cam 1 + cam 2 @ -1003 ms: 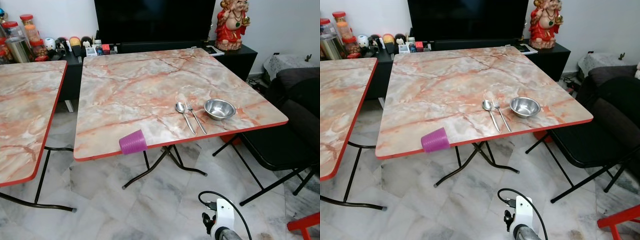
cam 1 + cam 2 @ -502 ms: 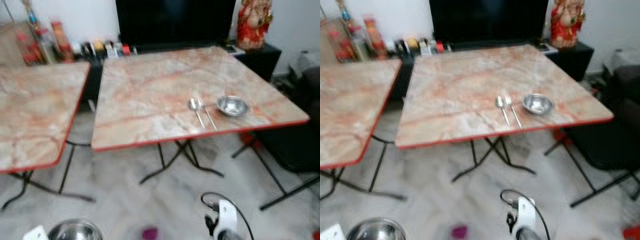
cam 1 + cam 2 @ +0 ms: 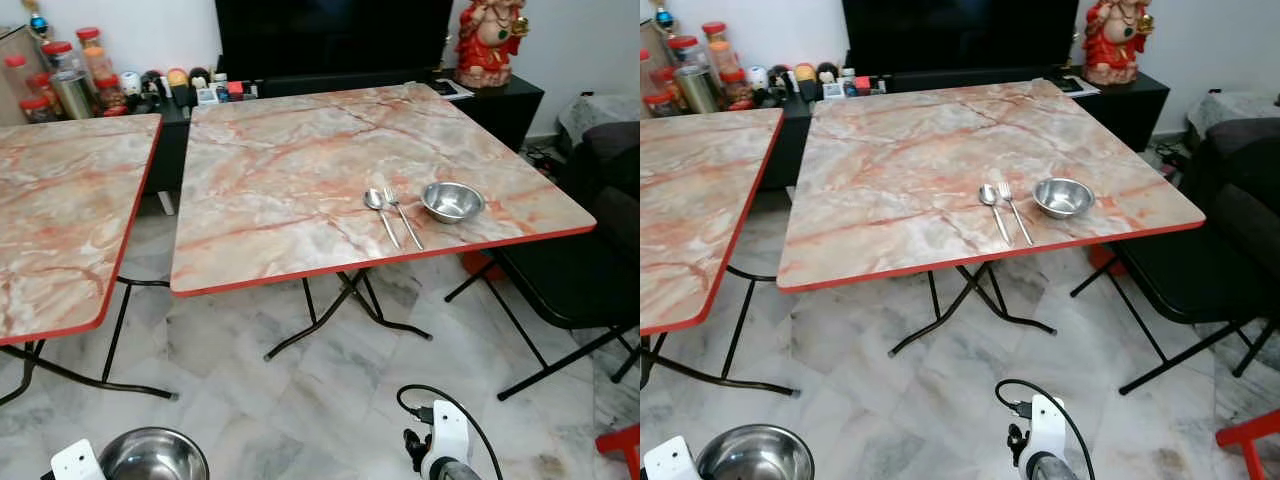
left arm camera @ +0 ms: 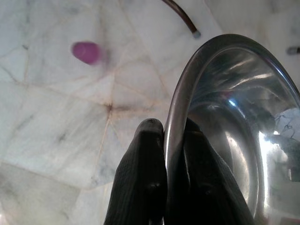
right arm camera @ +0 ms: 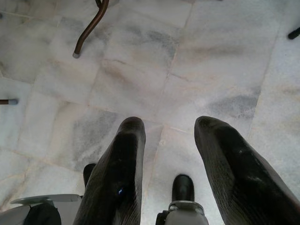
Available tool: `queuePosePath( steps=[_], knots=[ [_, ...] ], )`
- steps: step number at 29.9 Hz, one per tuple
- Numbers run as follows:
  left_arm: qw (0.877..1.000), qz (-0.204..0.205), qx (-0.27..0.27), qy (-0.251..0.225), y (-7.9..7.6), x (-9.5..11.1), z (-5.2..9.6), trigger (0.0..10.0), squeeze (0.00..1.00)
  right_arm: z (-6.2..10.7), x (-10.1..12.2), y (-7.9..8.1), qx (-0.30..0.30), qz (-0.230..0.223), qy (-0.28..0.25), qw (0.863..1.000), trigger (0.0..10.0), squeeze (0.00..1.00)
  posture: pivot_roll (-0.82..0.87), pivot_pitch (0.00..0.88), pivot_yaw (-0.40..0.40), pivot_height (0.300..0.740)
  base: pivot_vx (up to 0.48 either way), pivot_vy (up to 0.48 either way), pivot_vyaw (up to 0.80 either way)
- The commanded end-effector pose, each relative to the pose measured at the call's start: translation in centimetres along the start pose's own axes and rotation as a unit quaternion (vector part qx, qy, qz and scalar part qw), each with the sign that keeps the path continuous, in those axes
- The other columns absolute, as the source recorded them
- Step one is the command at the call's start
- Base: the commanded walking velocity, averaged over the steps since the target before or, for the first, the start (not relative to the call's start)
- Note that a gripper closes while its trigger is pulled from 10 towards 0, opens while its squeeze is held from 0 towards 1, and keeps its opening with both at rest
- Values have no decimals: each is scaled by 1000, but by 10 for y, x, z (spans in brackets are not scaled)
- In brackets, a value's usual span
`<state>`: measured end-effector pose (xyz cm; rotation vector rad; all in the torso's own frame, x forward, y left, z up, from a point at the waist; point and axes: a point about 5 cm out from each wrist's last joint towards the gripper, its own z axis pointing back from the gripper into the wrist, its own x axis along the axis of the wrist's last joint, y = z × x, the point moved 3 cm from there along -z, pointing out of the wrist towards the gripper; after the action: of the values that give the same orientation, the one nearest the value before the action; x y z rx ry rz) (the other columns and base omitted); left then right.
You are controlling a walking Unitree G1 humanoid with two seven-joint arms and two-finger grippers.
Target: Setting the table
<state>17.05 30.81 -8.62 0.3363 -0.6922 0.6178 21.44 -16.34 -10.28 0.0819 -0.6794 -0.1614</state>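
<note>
Left gripper [image 4: 172, 140] pinches the bowl [image 4: 234, 136] by its rim for carrying; right gripper [image 5: 171, 136] hangs open, idle.

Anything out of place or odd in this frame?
Yes: a small purple plastic cup lies on the marble floor instead of the table, seen beyond the left end effector, which pinches the rim of a steel bowl.

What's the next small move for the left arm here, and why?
Probably lift the left pincer toward the near table. It is shut on the rim of a steel bowl held well above the floor, while the table has a single place laid: spoon, fork and another bowl. The purple cup lies on the floor.
</note>
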Motion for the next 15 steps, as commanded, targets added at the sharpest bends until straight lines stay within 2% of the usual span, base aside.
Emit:
queuePosePath(
  steps=[1,4,11,14,15],
  knots=[
    [1000,-7,-2,3,-1,-2,0,10000,0,0,2,0,0,-6,-5,1000,10000,0,79,0,20,740,0,0,0],
    [1000,-15,-11,11,-8,-8,1,10000,0,0,1,1,-1,-7,-3,1000,10000,0,75,0,23,740,0,0,0],
    [999,-20,-25,12,-20,-7,1,10000,0,1,-6,0,-3,-8,5,1000,10000,0,74,0,26,740,0,0,0],
    [999,-21,-29,13,-23,-7,1,10000,0,1,-6,0,-3,10,7,1000,10000,0,72,0,26,740,0,0,0],
    [999,-22,-30,14,-24,-7,1,10000,0,1,-6,-1,-6,11,4,1000,10000,0,73,0,25,740,0,480,800]
  ],
)
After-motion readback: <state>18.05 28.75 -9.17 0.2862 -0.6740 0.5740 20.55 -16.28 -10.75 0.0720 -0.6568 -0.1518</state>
